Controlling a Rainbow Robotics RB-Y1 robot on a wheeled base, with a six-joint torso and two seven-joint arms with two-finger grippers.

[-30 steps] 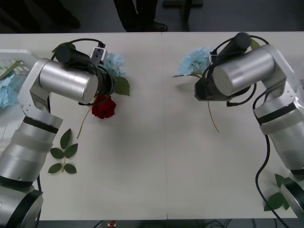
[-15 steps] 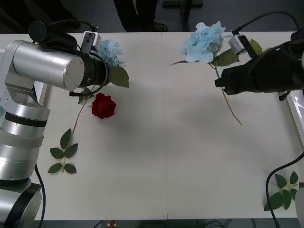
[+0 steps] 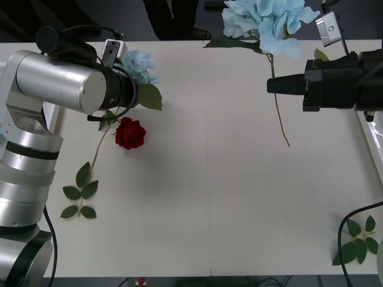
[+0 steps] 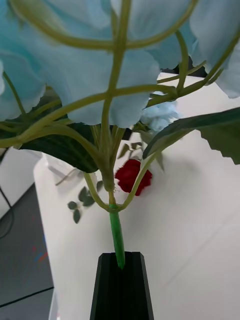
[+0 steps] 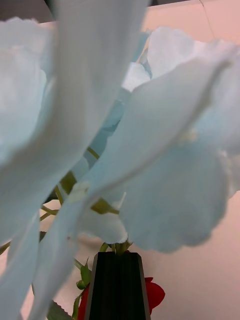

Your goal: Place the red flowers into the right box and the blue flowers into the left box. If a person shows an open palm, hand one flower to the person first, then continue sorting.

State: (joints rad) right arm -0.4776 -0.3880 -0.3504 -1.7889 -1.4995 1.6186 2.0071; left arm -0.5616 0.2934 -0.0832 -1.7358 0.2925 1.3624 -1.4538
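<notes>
Right gripper (image 3: 272, 85) clamped on a blue flower's stem (image 3: 277, 106), bloom (image 3: 263, 23) lifted above the surface (image 3: 209, 197) far from the red rose (image 3: 130, 133), left gripper (image 5: 119, 267) clamped on another blue flower (image 3: 139, 66) just beside the rose, leaf sprig (image 3: 79, 192) nearer the robot than it

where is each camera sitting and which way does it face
Front view: above the arms, looking down at the table; both arms show.
Right wrist view: on the right wrist, looking along the right gripper at its held blue flower.
Left wrist view: on the left wrist, behind the left gripper and its blue flower.
All share the red rose.
</notes>
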